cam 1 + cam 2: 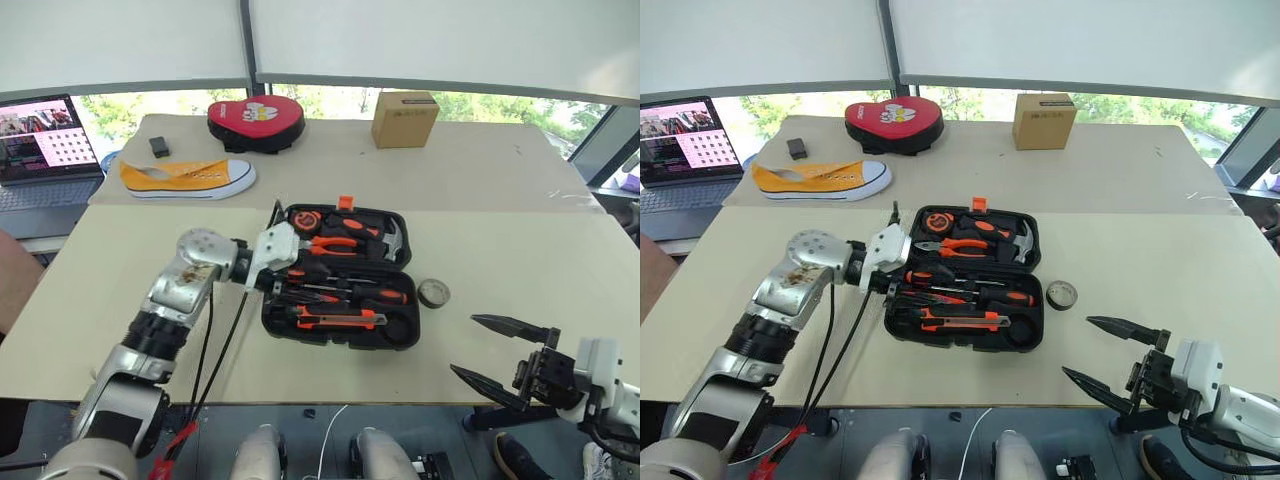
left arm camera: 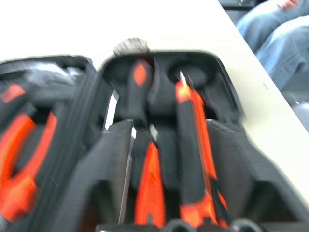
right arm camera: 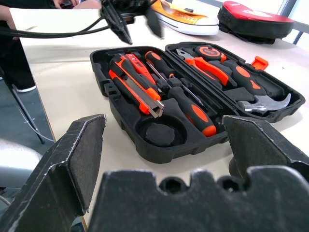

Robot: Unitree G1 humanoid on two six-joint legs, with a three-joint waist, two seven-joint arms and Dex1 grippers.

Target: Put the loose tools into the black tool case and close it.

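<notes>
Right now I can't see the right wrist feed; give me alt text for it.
The open black tool case lies on the beige table with the utility knife and screwdrivers seated and its round recess empty. The right gripper frames it, jaws wide apart. The left gripper hovers at the case's far edge.

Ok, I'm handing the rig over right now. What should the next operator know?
Left end effector: open, empty, above the far left edge of the black tool case.
Right end effector: wide open, empty, over the table's near edge, right of the case.
Done: utility knife and screwdrivers lie in their recesses. The case lies open.
Left: the tape roll is on the table just right of the case, and the round recess is empty. It probably goes there. Then close the case.
</notes>
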